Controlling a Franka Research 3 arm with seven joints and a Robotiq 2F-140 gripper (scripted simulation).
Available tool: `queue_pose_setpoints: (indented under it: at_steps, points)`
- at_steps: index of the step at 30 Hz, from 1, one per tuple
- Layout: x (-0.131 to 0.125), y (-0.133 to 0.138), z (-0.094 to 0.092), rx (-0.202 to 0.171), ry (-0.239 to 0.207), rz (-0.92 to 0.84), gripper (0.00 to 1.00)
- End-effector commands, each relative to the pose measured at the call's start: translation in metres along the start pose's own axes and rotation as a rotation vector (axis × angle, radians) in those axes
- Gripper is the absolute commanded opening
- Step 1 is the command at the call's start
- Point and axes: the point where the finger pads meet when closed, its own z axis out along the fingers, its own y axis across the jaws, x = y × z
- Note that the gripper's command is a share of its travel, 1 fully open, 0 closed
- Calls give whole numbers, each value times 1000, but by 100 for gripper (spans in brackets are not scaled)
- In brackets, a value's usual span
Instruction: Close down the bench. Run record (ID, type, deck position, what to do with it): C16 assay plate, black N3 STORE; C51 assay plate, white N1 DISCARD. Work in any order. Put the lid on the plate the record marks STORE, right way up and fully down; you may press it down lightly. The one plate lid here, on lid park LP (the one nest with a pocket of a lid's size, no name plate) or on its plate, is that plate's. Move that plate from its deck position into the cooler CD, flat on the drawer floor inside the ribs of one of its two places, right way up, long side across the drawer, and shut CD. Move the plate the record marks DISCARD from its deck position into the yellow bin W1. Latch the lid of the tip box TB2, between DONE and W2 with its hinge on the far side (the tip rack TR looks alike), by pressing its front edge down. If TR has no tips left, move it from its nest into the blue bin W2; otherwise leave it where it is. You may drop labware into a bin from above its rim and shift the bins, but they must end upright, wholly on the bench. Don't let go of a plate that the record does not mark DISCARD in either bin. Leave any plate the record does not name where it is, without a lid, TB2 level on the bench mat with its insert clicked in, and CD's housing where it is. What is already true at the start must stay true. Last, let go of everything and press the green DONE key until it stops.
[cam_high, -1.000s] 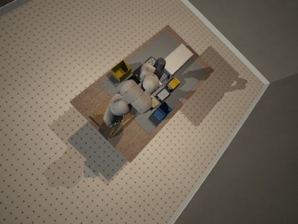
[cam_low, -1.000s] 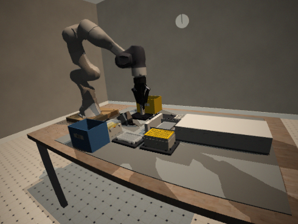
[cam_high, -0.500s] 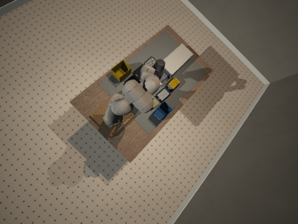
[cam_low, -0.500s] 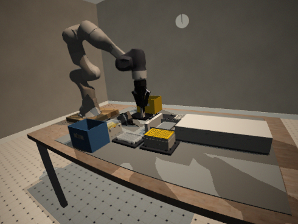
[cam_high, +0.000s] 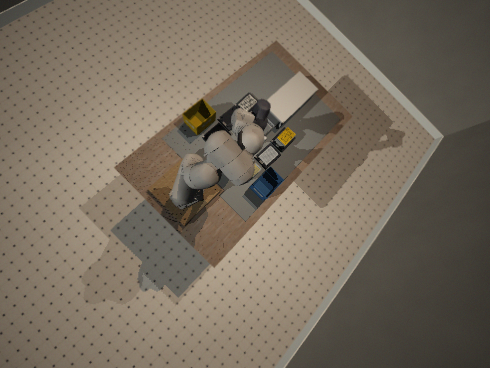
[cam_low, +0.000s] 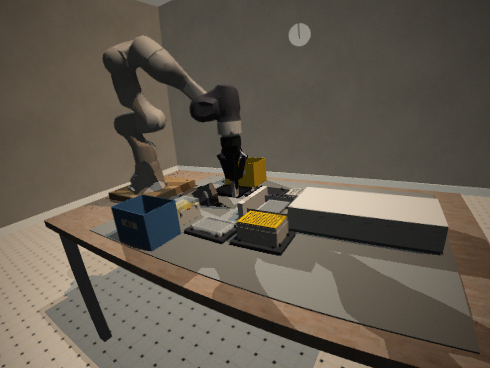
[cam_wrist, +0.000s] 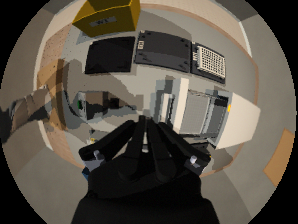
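My gripper (cam_low: 233, 193) (cam_wrist: 146, 114) is shut with nothing between its fingers. It hangs low over the middle of the bench mat, in front of the yellow bin W1 (cam_high: 199, 116) (cam_low: 253, 171) (cam_wrist: 109, 11). In the wrist view a flat black piece (cam_wrist: 109, 55), a second dark rectangular piece (cam_wrist: 165, 50) and a pale plate with dark wells (cam_wrist: 209, 60) (cam_high: 247, 102) lie in a row beyond the fingers. A white plate (cam_high: 267, 155) (cam_low: 214, 227) sits on a black nest near the front. The tip rack with yellow tips (cam_high: 286, 136) (cam_low: 262, 227) stands beside it. The arm hides much of the deck from above.
The long white cooler housing (cam_high: 292, 96) (cam_low: 367, 215) lies at the right. A grey tray with a white front (cam_low: 260, 202) (cam_wrist: 196, 112) stands beside it, close to the gripper. The blue bin W2 (cam_high: 266, 183) (cam_low: 145, 221) stands at the front left, with a small box (cam_low: 187, 210) behind it.
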Motion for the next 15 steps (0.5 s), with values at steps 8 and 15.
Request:
queue_pose_setpoints:
  at_steps: [8, 15]
  points:
    - [1, 2, 11, -6, 2, 11, 0]
    - [1, 2, 21, -6, 2, 11, 0]
